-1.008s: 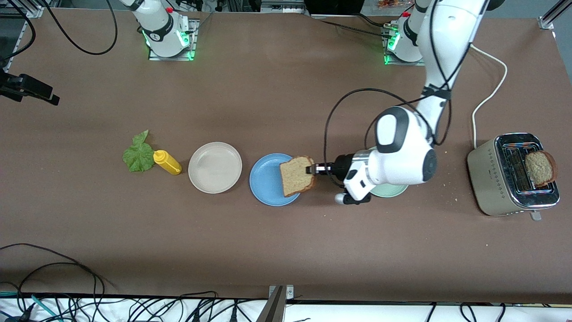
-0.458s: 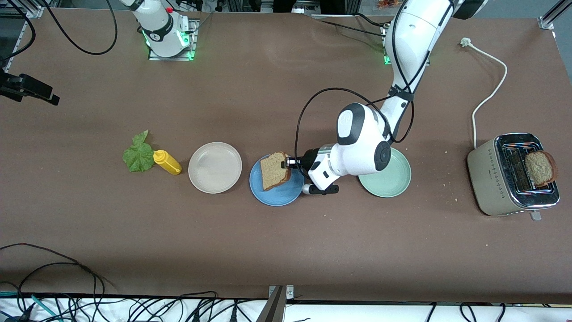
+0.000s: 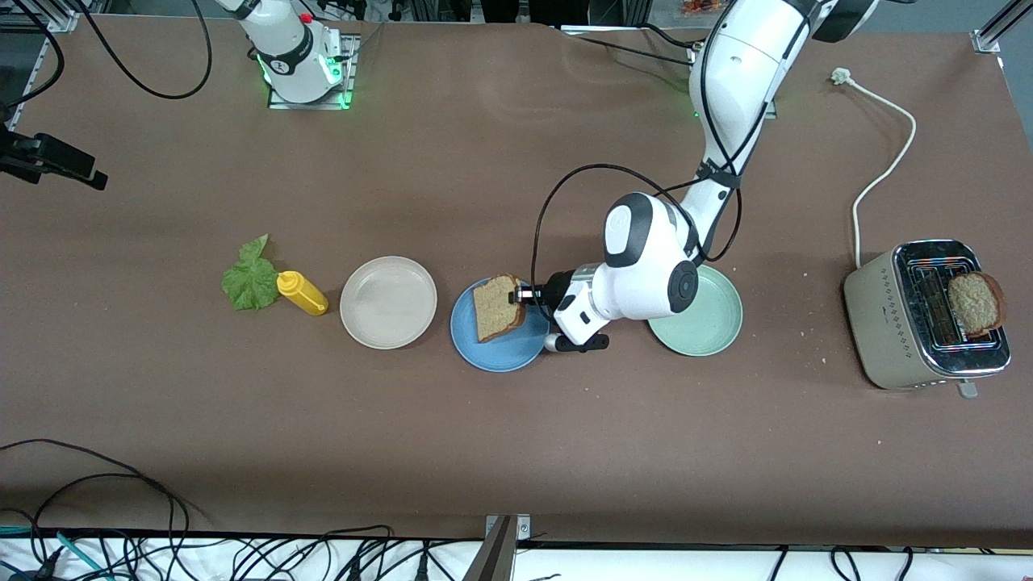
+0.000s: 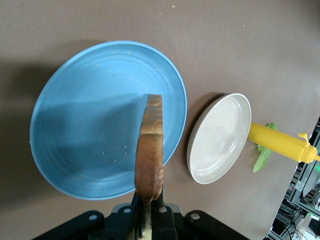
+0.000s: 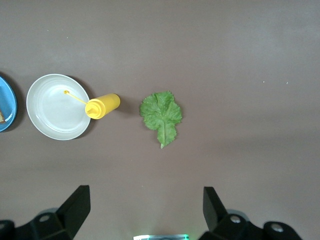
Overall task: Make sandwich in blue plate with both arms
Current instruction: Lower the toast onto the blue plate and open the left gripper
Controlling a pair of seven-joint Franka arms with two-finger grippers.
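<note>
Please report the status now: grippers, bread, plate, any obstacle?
Left gripper shut on bread slice, over blue plate. Right gripper open, waiting above lettuce leaf. Nothing in the way.

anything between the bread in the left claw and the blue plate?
Nothing visible. The left claw is shut on the bread slice, held on edge directly over the blue plate, whose surface under the slice is bare apart from crumbs. The beige plate sits beside the blue one, clear of the drop.
</note>
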